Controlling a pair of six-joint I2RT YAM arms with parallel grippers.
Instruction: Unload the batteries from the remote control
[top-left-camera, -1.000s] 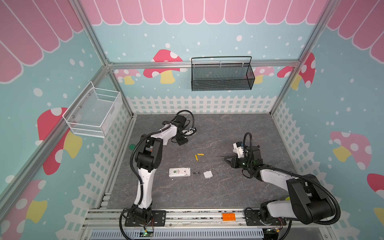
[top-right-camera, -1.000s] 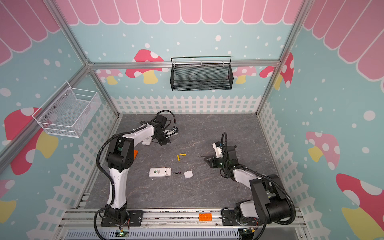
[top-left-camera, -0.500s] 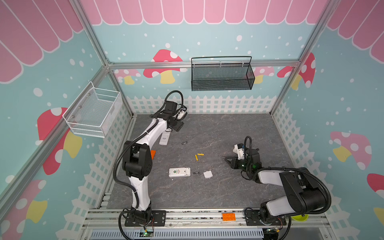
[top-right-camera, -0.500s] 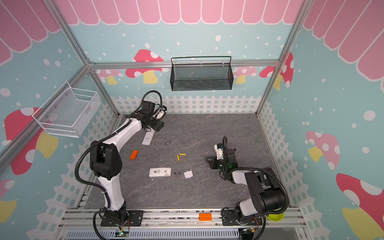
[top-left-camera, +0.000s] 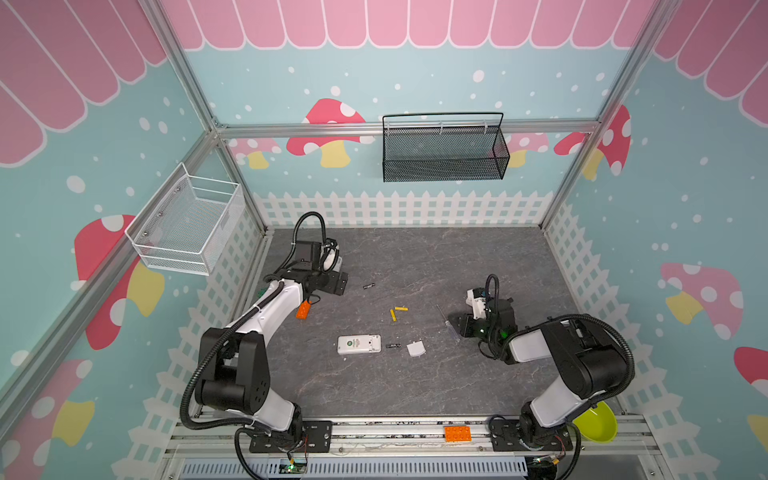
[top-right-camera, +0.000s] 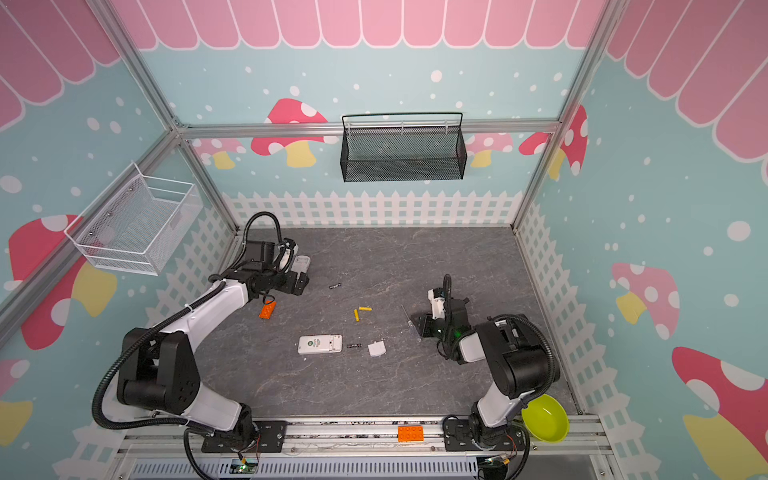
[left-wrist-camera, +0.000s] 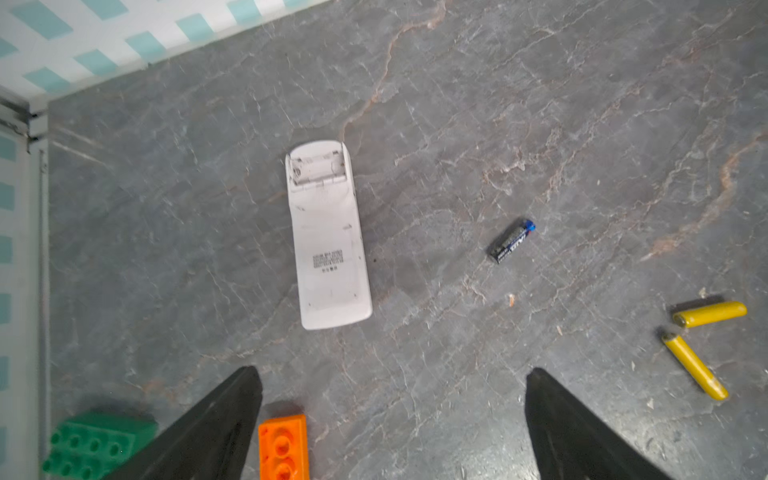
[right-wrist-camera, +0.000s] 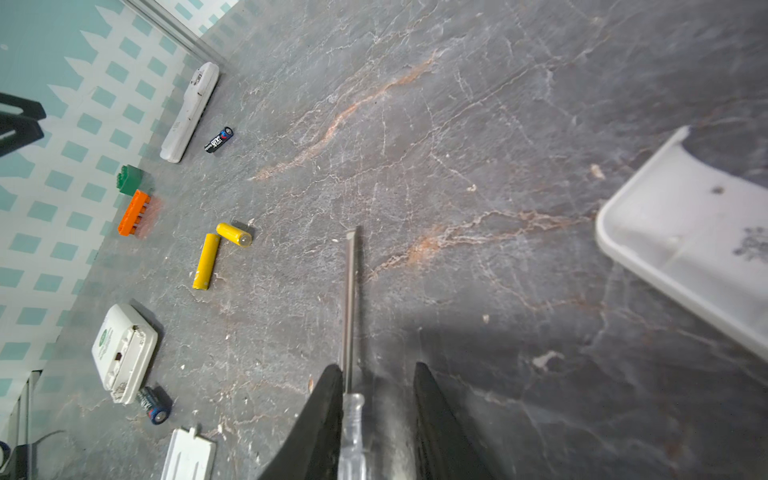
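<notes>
Two yellow cylinder batteries lie mid-table, one black cylinder battery at eleven o'clock from them, a second black battery at six, beside the squat white plastic remote. Left gripper gapes wide, empty; right gripper barely parted, clear-handled screwdriver against one finger.

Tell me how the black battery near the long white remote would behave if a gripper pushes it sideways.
The black battery lies on its side on the flat table, a smooth cylinder, so it would probably roll. It looks small and rigid, so likely light. Its glossy casing may slip in a pinch.
</notes>
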